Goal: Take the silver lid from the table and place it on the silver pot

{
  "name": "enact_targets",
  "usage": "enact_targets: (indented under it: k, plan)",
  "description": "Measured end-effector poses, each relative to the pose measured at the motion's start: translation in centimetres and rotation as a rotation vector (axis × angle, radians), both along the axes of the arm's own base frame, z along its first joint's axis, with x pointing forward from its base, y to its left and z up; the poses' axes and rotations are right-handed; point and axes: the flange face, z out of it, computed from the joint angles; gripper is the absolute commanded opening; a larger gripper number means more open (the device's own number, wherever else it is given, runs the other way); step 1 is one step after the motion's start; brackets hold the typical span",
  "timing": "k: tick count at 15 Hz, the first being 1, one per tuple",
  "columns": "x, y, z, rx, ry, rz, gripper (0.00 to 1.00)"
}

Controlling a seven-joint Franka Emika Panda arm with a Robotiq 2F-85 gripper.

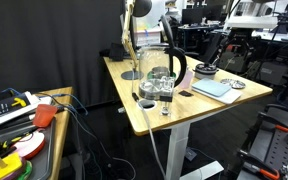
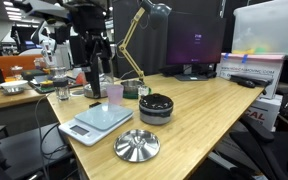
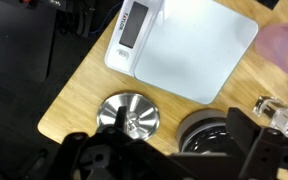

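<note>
Small flat round shiny silver lid [image 3: 131, 113] lies flat on the wooden table [image 3: 89, 88] near its corner, just beside the white digital scale [image 3: 189, 45] and the dark round black-rimmed object [image 3: 206, 132]. Robotiq gripper [image 3: 169, 160] hovers above, fingers spread, empty. Shiny cylindrical glass kettle [image 1: 156, 82] with black handle stands well apart, near the gold lamp [image 1: 130, 45].
</note>
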Motion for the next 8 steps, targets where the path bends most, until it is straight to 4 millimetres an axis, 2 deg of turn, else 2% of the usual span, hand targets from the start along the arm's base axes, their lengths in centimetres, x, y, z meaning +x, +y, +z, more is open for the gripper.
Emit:
enact_targets:
  k: [4, 8]
  plan:
    - [-0.3, -4.1, -1.0, 0.037, 0.002, -0.253, 1.0]
    - [-1.2, -7.5, -3.3, 0.072, 0.037, -0.491, 1.0]
